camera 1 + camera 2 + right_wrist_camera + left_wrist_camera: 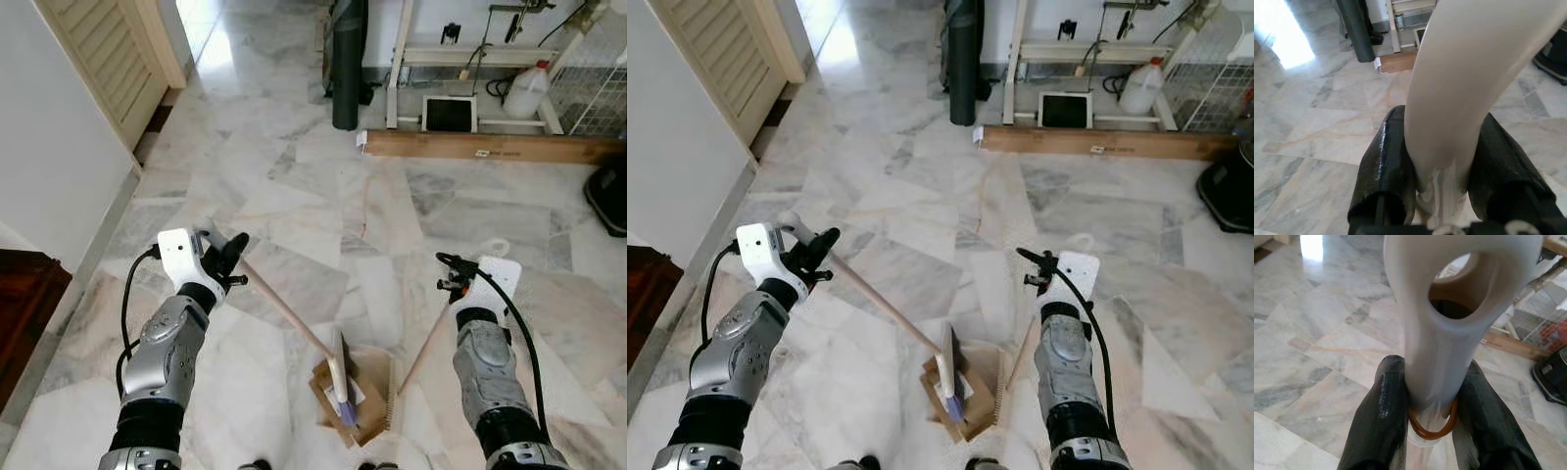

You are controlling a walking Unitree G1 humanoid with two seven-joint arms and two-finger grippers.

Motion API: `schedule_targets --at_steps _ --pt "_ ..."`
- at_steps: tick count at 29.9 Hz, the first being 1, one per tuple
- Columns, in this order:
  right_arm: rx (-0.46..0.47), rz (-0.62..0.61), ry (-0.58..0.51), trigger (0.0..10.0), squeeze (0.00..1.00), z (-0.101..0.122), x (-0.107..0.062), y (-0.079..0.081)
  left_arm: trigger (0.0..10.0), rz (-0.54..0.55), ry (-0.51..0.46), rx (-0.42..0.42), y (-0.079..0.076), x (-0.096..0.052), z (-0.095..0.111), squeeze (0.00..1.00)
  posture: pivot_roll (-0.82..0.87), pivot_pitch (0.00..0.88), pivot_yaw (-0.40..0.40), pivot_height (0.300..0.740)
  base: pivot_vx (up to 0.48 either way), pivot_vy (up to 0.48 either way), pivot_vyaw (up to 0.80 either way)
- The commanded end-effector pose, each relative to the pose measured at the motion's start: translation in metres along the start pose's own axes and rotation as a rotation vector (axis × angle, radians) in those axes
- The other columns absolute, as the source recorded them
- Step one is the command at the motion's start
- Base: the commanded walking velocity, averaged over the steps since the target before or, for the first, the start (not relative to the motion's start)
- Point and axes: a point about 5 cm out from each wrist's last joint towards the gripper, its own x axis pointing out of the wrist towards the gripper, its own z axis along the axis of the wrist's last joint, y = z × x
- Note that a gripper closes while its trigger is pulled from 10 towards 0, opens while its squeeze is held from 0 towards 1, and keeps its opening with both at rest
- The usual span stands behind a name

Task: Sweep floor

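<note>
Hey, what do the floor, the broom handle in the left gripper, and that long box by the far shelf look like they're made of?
Floor: polished marble-like stone tiles, grey and tan veining, glossy glare.
Broom handle, clamped in the left gripper: wood-coloured shaft; its cap looks like smooth pale plastic with a hanging hole.
Box: probably cardboard, matte brown.

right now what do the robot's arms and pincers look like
Both arms are silver metal with black joint bands. The left pincer and the right pincer each have two long glossy black fingers on a white wrist block. A black cable loops along each forearm.
</note>
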Motion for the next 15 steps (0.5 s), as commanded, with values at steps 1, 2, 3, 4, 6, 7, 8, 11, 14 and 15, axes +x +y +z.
schedule_targets --at_steps 1,2,3,4,6,7,8,11,14,15 --pt "0.080 0.043 0.044 10.0 0.00 -0.008 -0.001 0.016 10.0 -0.002 -0.049 0.046 -0.005 -0.002 0.007 0.00 0.11 0.087 0.077 0.740 0.000 0.000 0.00" --pt "0.063 0.048 0.051 10.0 0.00 -0.010 -0.002 0.015 10.0 0.012 -0.070 0.077 -0.004 -0.002 0.011 0.00 0.11 0.086 0.077 0.740 0.000 0.000 0.00" --pt "0.052 0.052 0.055 10.0 0.00 -0.011 -0.003 0.015 10.0 0.022 -0.084 0.097 -0.004 -0.002 0.014 0.00 0.11 0.086 0.077 0.740 0.000 0.000 0.00" --pt "0.023 0.062 0.057 10.0 0.00 -0.013 -0.004 0.015 10.0 0.027 -0.100 0.118 -0.003 -0.002 0.017 0.00 0.11 0.084 0.076 0.740 0.000 0.000 0.00" --pt "-0.039 0.090 0.057 10.0 0.00 -0.015 -0.005 0.016 10.0 0.034 -0.126 0.152 -0.003 -0.002 0.023 0.00 0.11 0.084 0.077 0.740 0.000 0.000 0.00" --pt "-0.067 0.105 0.054 10.0 0.00 -0.016 -0.006 0.016 10.0 0.037 -0.136 0.168 -0.003 -0.003 0.025 0.00 0.11 0.083 0.076 0.740 0.000 0.000 0.00" --pt "-0.081 0.115 0.053 10.0 0.00 -0.017 -0.007 0.016 10.0 0.042 -0.146 0.177 -0.003 -0.003 0.027 0.00 0.11 0.083 0.076 0.740 0.000 0.000 0.00" --pt "-0.082 0.125 0.055 10.0 0.00 -0.018 -0.008 0.016 10.0 0.056 -0.164 0.182 -0.002 -0.004 0.029 0.00 0.11 0.081 0.076 0.740 0.000 0.000 0.00" --pt "-0.084 0.124 0.059 10.0 0.00 -0.019 -0.008 0.012 10.0 0.094 -0.217 0.198 0.001 -0.006 0.038 0.00 0.11 0.080 0.074 0.740 0.000 0.000 0.00" --pt "-0.085 0.123 0.060 10.0 0.00 -0.019 -0.008 0.011 10.0 0.101 -0.228 0.201 0.001 -0.006 0.040 0.00 0.11 0.080 0.074 0.740 0.000 0.000 0.00"
